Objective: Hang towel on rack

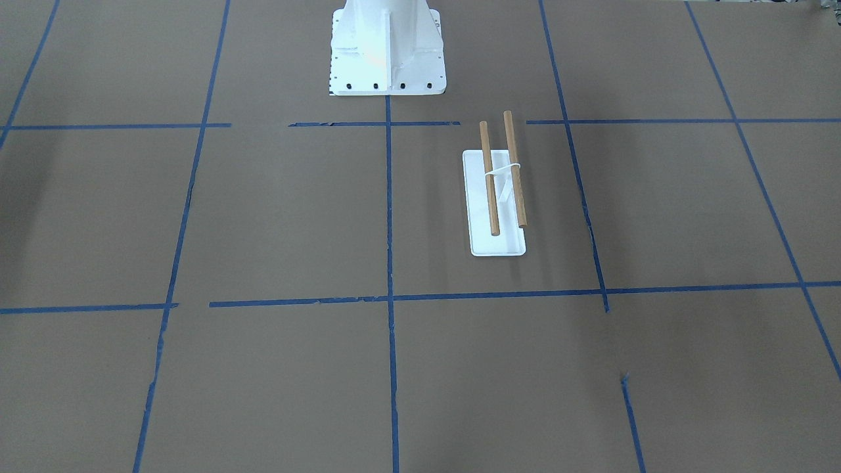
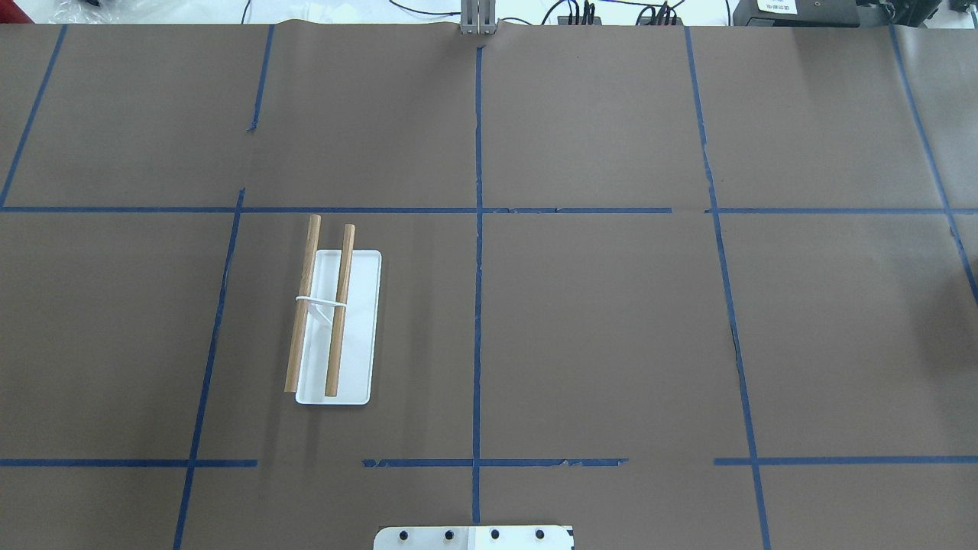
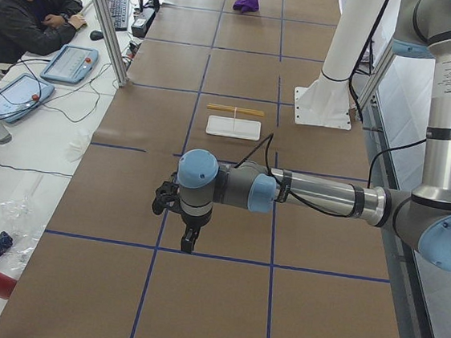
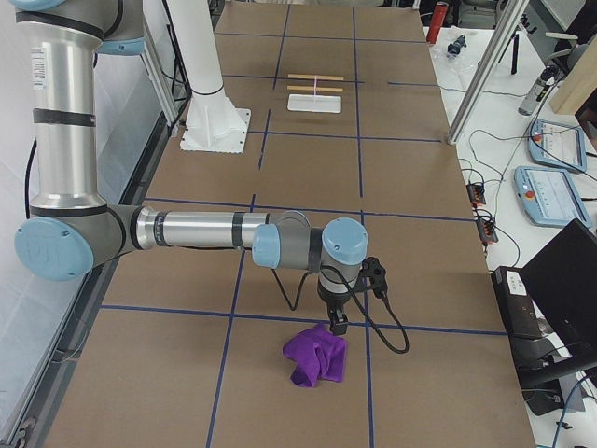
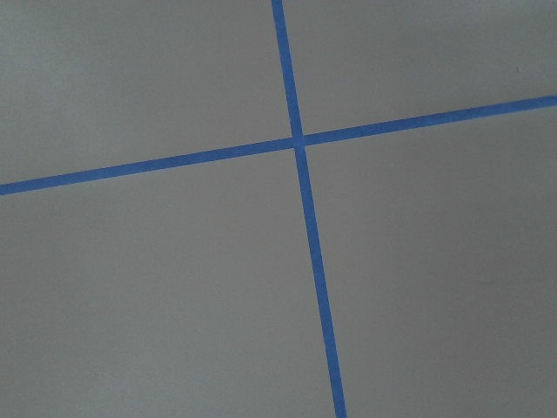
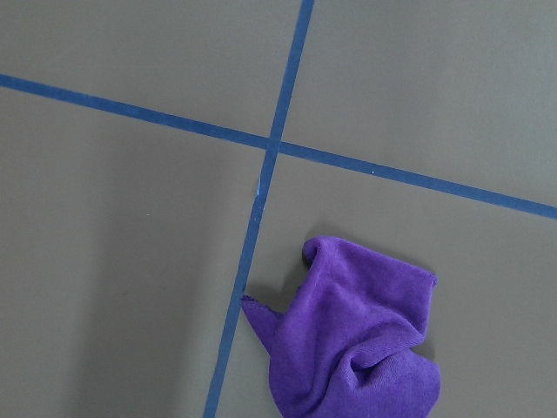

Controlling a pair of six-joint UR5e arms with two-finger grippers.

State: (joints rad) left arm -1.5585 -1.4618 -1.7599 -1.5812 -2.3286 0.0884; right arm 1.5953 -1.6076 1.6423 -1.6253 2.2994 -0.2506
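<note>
The purple towel [image 4: 317, 359] lies crumpled on the brown table at the robot's right end; it also shows in the right wrist view [image 6: 357, 340] and far off in the exterior left view [image 3: 246, 2]. My right gripper [image 4: 338, 324] hangs just above the towel's far edge; I cannot tell if it is open or shut. The rack [image 2: 328, 305], two wooden dowels over a white base plate [image 2: 359, 382], stands bare left of centre [image 1: 502, 174]. My left gripper [image 3: 189, 242] points down over bare table, well away from the rack [image 3: 236, 109]; I cannot tell its state.
The white robot pedestal [image 1: 387, 52] stands at the table's robot side, near the rack. Blue tape lines [image 5: 300, 144] grid the brown surface. An operator [image 3: 24, 11] sits at a desk with teach pendants [image 3: 69, 64] beyond the table's far side.
</note>
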